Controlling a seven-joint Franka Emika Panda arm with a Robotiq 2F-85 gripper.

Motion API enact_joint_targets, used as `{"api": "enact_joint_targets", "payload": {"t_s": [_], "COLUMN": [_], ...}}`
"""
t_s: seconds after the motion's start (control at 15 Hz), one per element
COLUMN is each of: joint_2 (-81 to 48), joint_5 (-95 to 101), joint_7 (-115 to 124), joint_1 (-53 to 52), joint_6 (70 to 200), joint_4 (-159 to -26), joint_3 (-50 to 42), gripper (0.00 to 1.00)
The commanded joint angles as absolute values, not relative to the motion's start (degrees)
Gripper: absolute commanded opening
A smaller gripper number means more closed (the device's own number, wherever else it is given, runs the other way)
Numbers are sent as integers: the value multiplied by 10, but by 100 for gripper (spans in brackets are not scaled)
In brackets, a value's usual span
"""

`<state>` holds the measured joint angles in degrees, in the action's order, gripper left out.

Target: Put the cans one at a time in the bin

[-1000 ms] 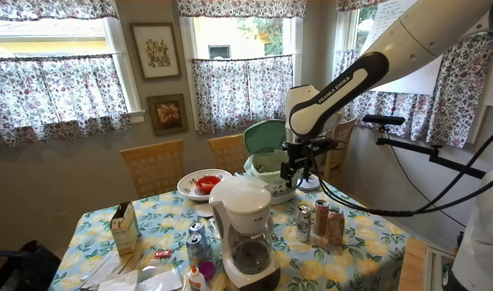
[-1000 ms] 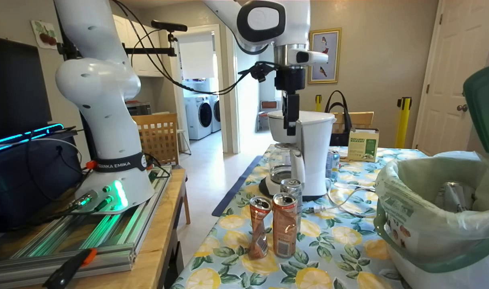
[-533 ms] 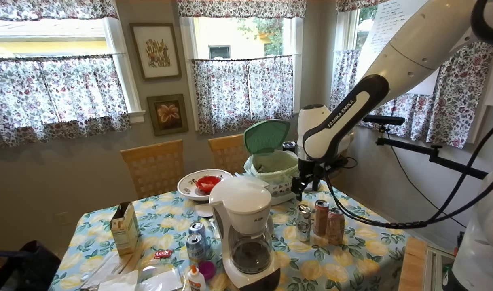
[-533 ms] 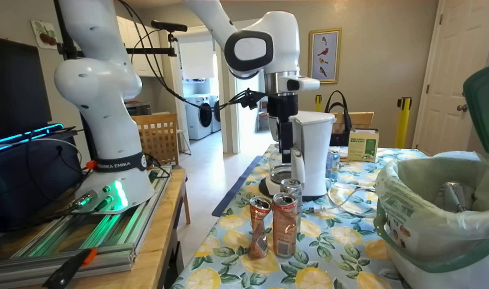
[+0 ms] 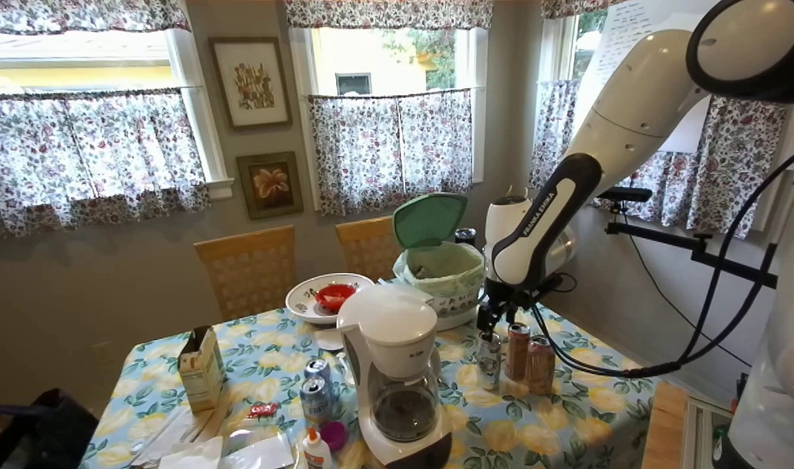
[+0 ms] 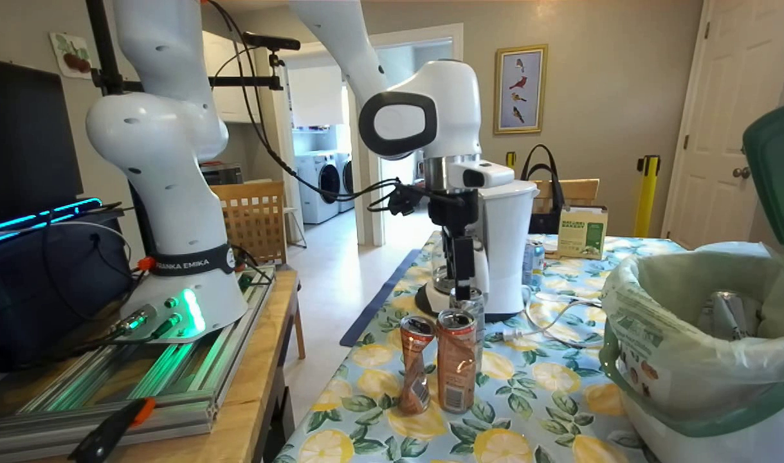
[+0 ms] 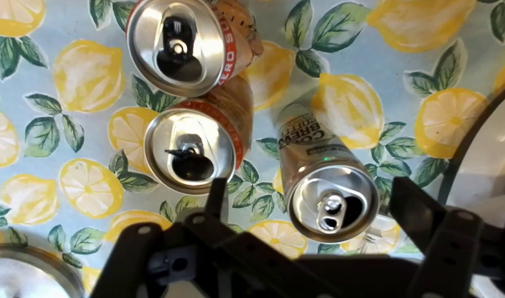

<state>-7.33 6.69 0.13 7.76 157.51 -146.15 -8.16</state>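
Observation:
My gripper (image 7: 311, 188) stands open just above the upright silver-grey can (image 7: 333, 203). In the wrist view that can's top shows between the two fingers, a gap on either side. An exterior view has the gripper (image 5: 496, 329) at the silver can's (image 5: 490, 368) rim. Close by stand two orange-brown cans (image 6: 456, 360), one of them dented (image 6: 415, 370). Two bluish cans (image 5: 315, 398) stand beyond the coffee maker. The bin (image 6: 694, 411) has its green lid (image 5: 429, 221) raised and a pale liner inside, where a silvery can (image 6: 731, 315) lies.
The white coffee maker (image 5: 397, 326) rises near the silver can. Farther off are a tan carton (image 5: 201, 371), a plate (image 5: 303, 305) with a red bowl, a glue bottle (image 5: 315, 449) and papers. A white cord (image 6: 559, 321) crosses the tablecloth.
The arm has come down from beside the bin to the silver can's top, its jaws staying apart. The cans and the bin have not moved.

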Motion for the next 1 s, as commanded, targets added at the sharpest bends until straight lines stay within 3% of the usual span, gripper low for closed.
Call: {"api": "enact_joint_targets", "payload": {"t_s": [0.0,0.2,0.27,0.67,0.8,0.87,0.93], "joint_2": [-108,-126,-131,-140,-137,-136,-135], "joint_5": [76,77,75,76,79,80,81], "joint_7": [-18,-23,-25,-29,-34,-35,-37], "joint_1": [76,73,72,67,67,67,67], "joint_6": [1619,1639,1644,1662,1661,1660,1659], "joint_4": [-1452,-1448,-1447,-1440,-1441,-1442,-1442], "joint_3": [-84,-84,-83,-85,-86,-86,-86], "gripper": [100,100,80,40,40,76,91]}}
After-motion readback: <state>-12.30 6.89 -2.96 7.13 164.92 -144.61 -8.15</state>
